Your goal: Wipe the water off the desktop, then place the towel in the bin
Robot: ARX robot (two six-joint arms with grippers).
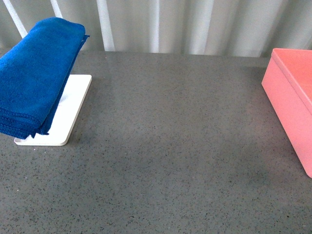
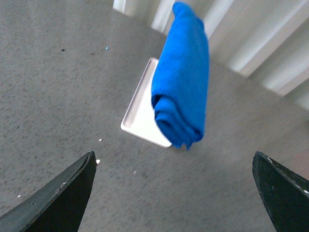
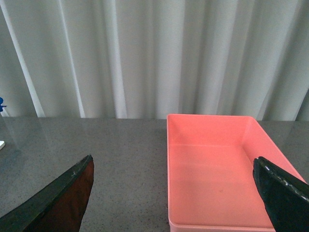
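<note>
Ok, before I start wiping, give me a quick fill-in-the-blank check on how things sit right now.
1. The towel hangs above a white ____ on the desktop.
2. The bin stands toward the robot's ____ side.
3. The bin's interior is ____.
4. The left gripper and right gripper both stand ____, holding nothing.
Missing words: tray; right; empty; open.
</note>
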